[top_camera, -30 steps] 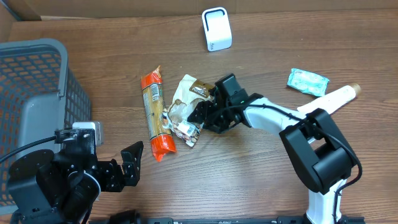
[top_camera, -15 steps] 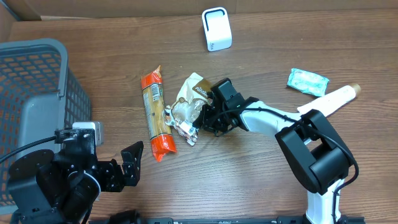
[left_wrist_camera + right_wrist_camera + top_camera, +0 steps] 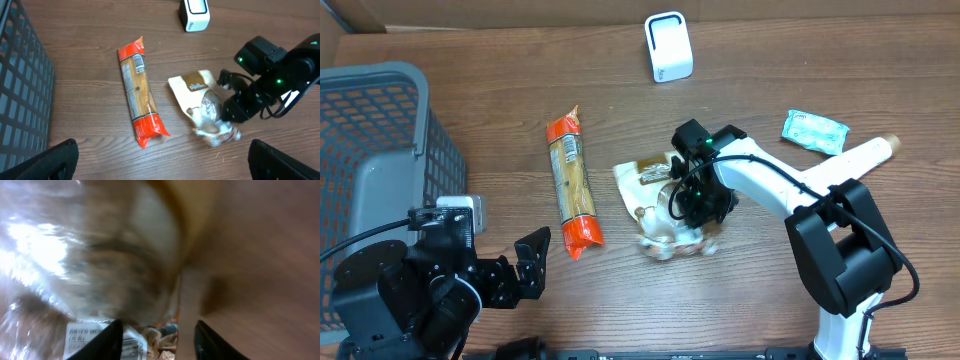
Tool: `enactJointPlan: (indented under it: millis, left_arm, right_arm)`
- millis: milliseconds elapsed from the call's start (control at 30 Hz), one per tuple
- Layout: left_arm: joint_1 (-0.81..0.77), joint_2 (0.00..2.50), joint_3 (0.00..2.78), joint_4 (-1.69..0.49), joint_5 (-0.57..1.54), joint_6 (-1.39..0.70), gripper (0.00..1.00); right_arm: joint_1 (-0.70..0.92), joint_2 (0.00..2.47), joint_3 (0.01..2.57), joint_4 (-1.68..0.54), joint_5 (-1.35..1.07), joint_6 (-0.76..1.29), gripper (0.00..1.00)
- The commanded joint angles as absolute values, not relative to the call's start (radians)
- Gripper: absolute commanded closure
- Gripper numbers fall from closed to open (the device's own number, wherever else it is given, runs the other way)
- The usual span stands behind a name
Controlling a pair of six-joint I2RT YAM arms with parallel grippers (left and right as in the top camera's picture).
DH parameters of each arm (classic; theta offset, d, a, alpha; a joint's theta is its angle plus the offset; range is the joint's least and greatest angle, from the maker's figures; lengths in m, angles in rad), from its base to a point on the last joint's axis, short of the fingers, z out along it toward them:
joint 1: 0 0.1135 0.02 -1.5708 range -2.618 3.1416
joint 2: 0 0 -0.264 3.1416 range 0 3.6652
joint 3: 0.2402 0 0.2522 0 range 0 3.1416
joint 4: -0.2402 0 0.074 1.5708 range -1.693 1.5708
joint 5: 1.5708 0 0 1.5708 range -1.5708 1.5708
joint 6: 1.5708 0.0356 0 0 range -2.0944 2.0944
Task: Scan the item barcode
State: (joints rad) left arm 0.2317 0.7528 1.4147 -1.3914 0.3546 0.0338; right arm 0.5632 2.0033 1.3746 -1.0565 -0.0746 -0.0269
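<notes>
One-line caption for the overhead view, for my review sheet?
Right gripper over a crumpled snack bag mid-table, orange pasta packet lying alongside, white scanner at the far edge.

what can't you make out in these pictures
White label on the snack bag: right wrist view, blurred and cut off by the bottom edge.
Whether the right gripper holds the bag: overhead, the arm covers its jaws; the wrist view is too blurred.
Print on the orange packet: too small overhead and in the left wrist view.
</notes>
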Motion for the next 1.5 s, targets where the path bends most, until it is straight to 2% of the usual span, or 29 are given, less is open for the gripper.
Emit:
enactJointPlan:
  millis: [0, 100, 300, 467, 533, 800, 1000, 1200, 1467]
  left_arm:
    - [0.235, 0.752, 1.426, -1.388, 0.351, 0.049, 0.01]
    - [0.235, 0.752, 1.426, -1.388, 0.351, 0.049, 0.01]
    - [0.235, 0.752, 1.426, -1.388, 0.351, 0.049, 0.0]
    - [0.235, 0.752, 1.426, -1.388, 0.351, 0.049, 0.01]
    - [0.235, 0.752, 1.426, -1.388, 0.351, 0.049, 0.0]
    - [0.235, 0.752, 1.426, -1.388, 0.351, 0.049, 0.01]
    - [0.235, 0.752, 1.426, -1.388, 0.351, 0.049, 0.0]
    - [0.235, 0.752, 1.426, -1.388, 0.351, 0.049, 0.01]
    - [0.235, 0.752, 1.426, -1.388, 0.351, 0.049, 0.0]
  right_arm:
    - [0.552, 1.977, 1.424, -1.031, 0.218, -0.07, 0.47]
    - [0.543, 1.975, 1.512, -1.068, 0.158, -0.029, 0.43]
    - [0.543, 1.974, 1.738, -1.19, -0.121, -0.006, 0.27]
    - [0.562, 1.974, 1.782, -1.213, -0.503, 0.063, 0.26]
    - [0.588, 1.979, 1.765, -1.2, -0.572, 0.067, 0.27]
    - [0.732, 2.007, 1.603, -1.093, -0.493, 0.165, 0.26]
    - [0.758, 2.007, 1.468, -1.086, -0.397, 0.165, 0.26]
    - [0.708, 2.007, 1.426, -1.163, -0.281, 0.165, 0.3]
    - [0.575, 2.007, 1.426, -1.27, -0.045, 0.165, 0.31]
